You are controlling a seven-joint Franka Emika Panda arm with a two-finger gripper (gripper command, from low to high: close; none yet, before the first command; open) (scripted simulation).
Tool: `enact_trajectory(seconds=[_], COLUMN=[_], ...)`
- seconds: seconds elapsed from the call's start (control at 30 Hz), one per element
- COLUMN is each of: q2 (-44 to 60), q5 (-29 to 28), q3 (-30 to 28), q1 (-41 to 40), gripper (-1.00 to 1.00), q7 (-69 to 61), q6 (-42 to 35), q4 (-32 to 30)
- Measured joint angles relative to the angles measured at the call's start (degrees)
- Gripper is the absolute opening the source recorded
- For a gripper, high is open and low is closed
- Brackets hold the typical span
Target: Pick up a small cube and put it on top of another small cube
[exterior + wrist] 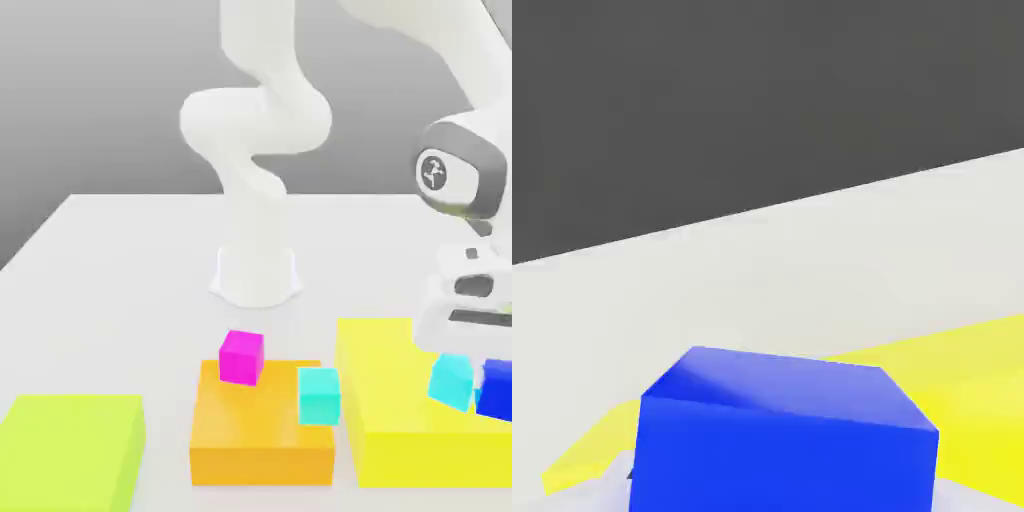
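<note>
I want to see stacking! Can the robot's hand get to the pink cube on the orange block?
Probably yes. The pink cube sits uncovered on the orange block with nothing above it, but the gripper is already shut on the royal-blue cube.

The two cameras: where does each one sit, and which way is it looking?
Exterior view: off the arm, looking across the white table at the arm's base, with the big blocks and small cubes nearest.
Hand view: on the hand, looking past the royal-blue cube over the table toward a dark backdrop.
Shared: the royal-blue cube in the gripper, above the yellow block.
</note>
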Motion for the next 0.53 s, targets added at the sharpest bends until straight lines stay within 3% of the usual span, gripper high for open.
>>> enact_trajectory(seconds=[0.23,0.4,0.43,0.53], q2=[-11.99,-6.49,-5.41,-5.41], q5=[6.77,2.75,2.03,2.03], q3=[0.16,0.28,0.32,0.32], q1=[1.90,1.44,1.35,1.31], gripper=[-1.00,-1.00,1.00,1.00], q7=[-1.60,1.78,2.32,2.32], q6=[-3.64,4.22,5.55,5.55], q4=[-7.49,-10.46,-10.81,-10.81])
